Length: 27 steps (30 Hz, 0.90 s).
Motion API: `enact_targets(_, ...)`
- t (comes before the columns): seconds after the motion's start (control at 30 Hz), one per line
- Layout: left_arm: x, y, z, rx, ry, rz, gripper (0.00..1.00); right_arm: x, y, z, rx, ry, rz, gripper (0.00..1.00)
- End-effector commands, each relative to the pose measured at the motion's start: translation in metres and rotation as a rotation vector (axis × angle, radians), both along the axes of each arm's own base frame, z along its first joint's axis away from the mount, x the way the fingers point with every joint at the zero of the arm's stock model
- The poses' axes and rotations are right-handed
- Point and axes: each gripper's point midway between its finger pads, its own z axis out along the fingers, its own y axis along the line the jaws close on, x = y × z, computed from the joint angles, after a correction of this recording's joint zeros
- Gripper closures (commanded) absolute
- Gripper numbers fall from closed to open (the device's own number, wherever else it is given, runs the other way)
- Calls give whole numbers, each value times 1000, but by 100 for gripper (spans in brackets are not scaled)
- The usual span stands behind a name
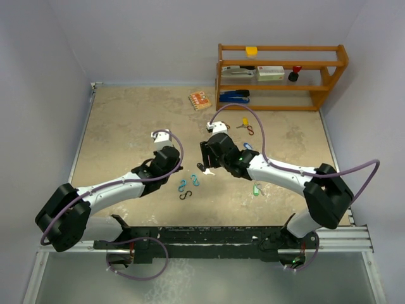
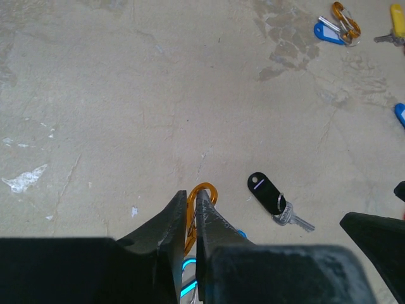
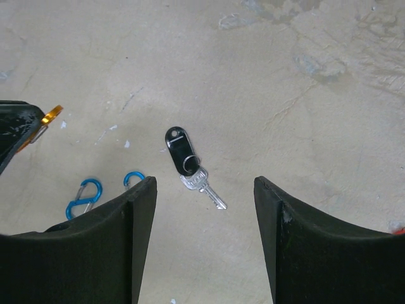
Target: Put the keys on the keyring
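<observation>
Left gripper point(image 2: 192, 201) pinched the orange carabiner point(image 2: 204, 189) tight. Right gripper point(image 3: 204, 182) hovered, fingers spread wide, over the black-tagged key point(image 3: 179, 144) lying loose on the table point(image 3: 285, 95). No key looked threaded on it yet; yellow-tagged key point(image 2: 397, 19) lay well apart.

The top external camera looks down from above and behind the arm bases, over the whole counter point(image 1: 126, 126) to the far shelf point(image 1: 278, 47). The 2 wrist cameras look down close past the left gripper point(image 2: 188, 201) and right gripper point(image 3: 204, 183); both show the black-tagged key point(image 2: 267, 189) and orange carabiner point(image 2: 202, 185).
</observation>
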Motion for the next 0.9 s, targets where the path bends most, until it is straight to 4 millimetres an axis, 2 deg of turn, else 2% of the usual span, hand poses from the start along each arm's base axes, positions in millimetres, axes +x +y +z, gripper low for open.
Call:
enact_targets(0.0, 9, -8, 15, -55, -48, -15, 98, 3, 8, 21, 60, -48, 23, 34)
enact_targets(0.03, 9, -8, 14, -53, -47, -16, 100, 3, 7, 20, 59, -47, 22, 34)
enact_targets(0.3, 11, -6, 12, -66, -46, -1, 100, 1, 6, 16, 59, -38, 20, 35)
enact_targets(0.63, 14, -14, 10, -120, -40, -27, 100, -2, 11, 18, 97, -41, 51, 35)
enact_targets(0.87, 26, -6, 17, -151, -41, 104, 100, -3, 13, 19, 131, -43, 43, 35)
